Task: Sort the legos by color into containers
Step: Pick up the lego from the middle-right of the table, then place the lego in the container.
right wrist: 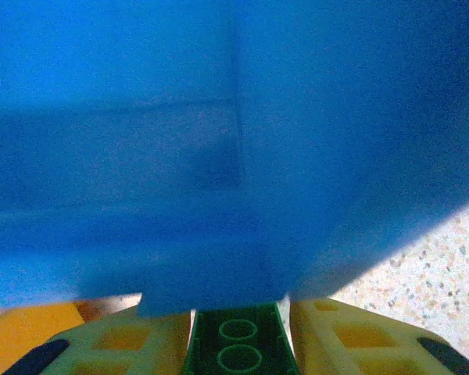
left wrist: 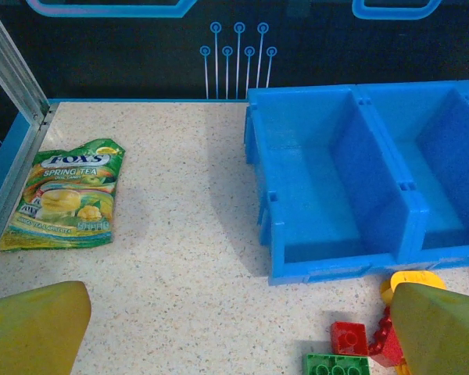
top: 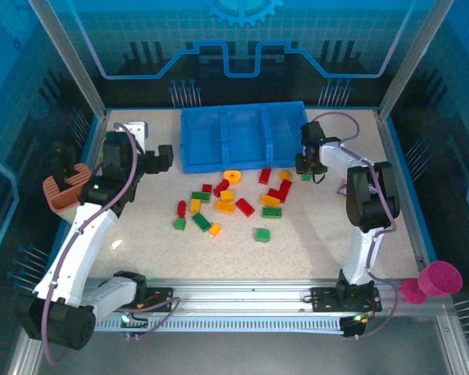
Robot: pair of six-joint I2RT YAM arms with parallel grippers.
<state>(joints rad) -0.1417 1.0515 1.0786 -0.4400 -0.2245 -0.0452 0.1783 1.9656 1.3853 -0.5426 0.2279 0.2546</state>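
Tool of right arm (right wrist: 238,324) low, seemingly against tray (top: 219,162), closing on green lego (right wrist: 238,351); left tool (left wrist: 238,305) spread.

Left pincer (top: 162,158) hangs wide open, while the right pincer (top: 306,166), reached far forward, closes on a green lego (right wrist: 238,348).

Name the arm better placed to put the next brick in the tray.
Right. The right gripper is closing on a green brick right beside the blue tray. The left gripper stands open and empty, off the tray's left end.
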